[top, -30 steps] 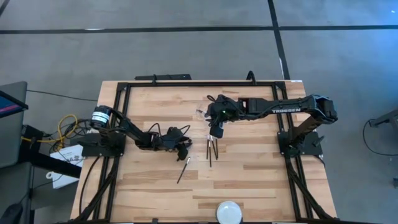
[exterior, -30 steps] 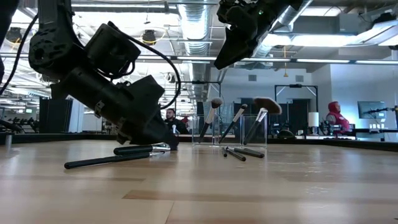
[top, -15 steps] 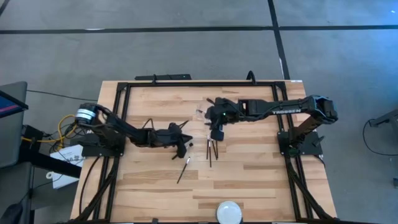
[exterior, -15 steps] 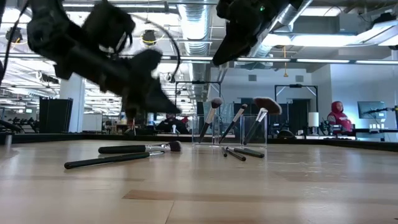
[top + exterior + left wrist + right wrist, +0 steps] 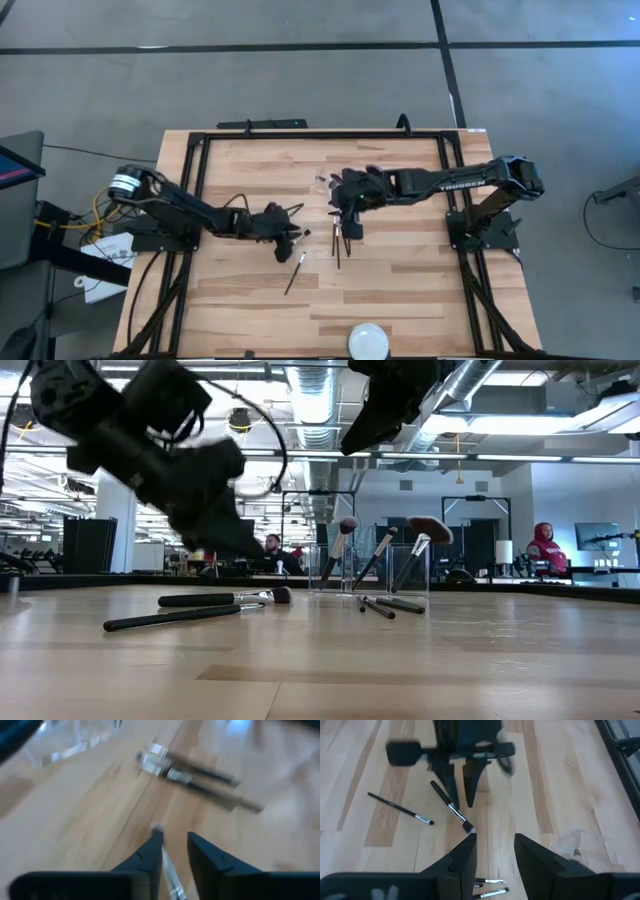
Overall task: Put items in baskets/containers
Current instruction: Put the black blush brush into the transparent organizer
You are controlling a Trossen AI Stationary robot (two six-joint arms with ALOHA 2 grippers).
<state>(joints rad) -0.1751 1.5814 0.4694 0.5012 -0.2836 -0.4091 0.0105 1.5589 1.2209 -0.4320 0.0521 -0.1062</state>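
Observation:
My left gripper point(image 5: 287, 240) point(image 5: 175, 840) hangs open above a dark-handled brush point(image 5: 451, 806) point(image 5: 225, 599) that lies flat on the table just below its fingertips. A second brush point(image 5: 294, 275) point(image 5: 170, 618) lies nearer the table's front edge. Three more brushes point(image 5: 337, 247) point(image 5: 195, 770) lie side by side in the middle. The clear container point(image 5: 368, 568) point(image 5: 576, 842) stands farther back with three brushes point(image 5: 378, 555) leaning inside it, heads up. My right gripper point(image 5: 350, 228) point(image 5: 495, 842) hovers high over the three middle brushes, open and with nothing between its fingers.
A white round disc point(image 5: 367, 341) sits at the table's near edge. A black frame point(image 5: 300, 135) runs around the table's far and side edges. Bare wood spreads between the brushes and the disc.
My left gripper has risen from the table, where it was down on the brush, and now hangs above it. The brush has shifted a little. My right gripper has swung a little toward the table's near edge.

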